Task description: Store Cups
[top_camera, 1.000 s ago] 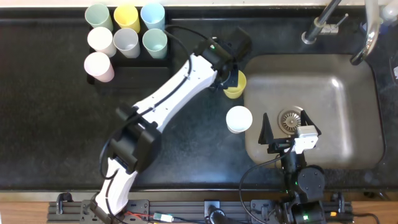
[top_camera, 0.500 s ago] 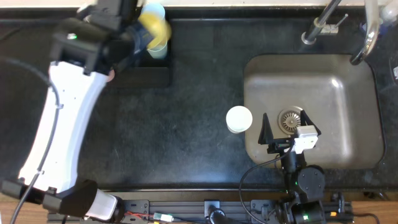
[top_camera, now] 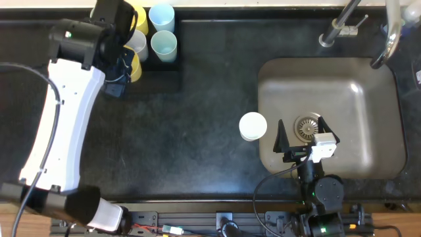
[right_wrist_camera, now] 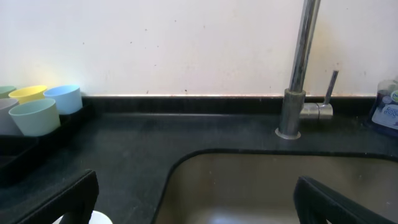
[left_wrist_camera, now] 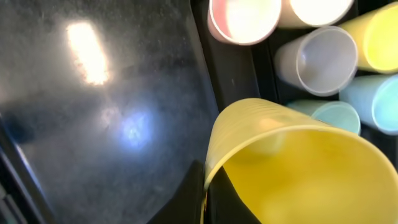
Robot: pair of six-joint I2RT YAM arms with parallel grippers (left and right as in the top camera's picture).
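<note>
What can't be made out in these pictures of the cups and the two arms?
- Top view: the left arm covers the left end of the tray, so any cups there are hidden.
- Left wrist view: the yellow cup runs off the bottom edge and hides part of the tray. Whether it touches the tray cannot be told.
- Right wrist view: the bottom edge cuts off the white cup, and the top edge cuts off the faucet.

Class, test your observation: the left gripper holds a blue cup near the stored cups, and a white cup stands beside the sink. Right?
Wrong colour: the left gripper holds a yellow cup, as the left wrist view shows. It is near the stored cups; the white cup stands beside the sink.
</note>
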